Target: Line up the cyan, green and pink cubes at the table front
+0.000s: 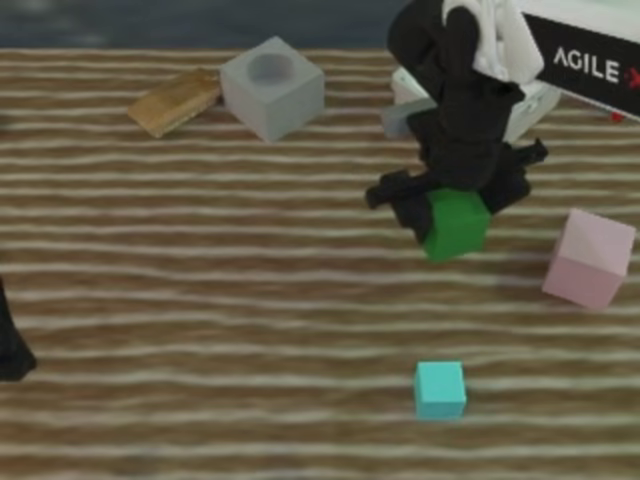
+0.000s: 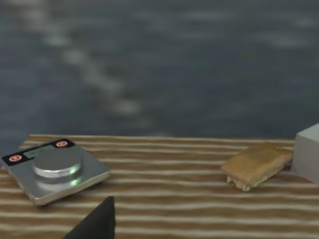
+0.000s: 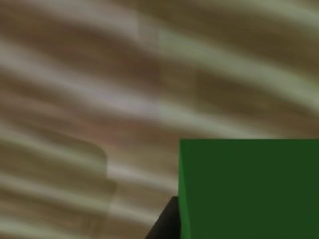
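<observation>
My right gripper (image 1: pixel 452 212): jaws pinching green cube (image 1: pixel 456 224), right of table (image 1: pixel 200 300) centre. Cyan cube (image 1: pixel 440 389): near front edge. Pink cube (image 1: pixel 589 258): by right edge. My left gripper (image 1: pixel 12 350): parked at left edge, jaw state unreadable

The only readable lettering was "AGILE", in white capitals on a black band along the white casing of the right arm (image 1: pixel 585 68), seen from above near the right far corner; a red mark followed the letters at the picture's edge, cut off and not legible. In the left wrist view, a kitchen scale (image 2: pixel 55 171) on the table carried two small round red signs on its black front strip, too small to read, and its pale display showed no legible figures.
</observation>
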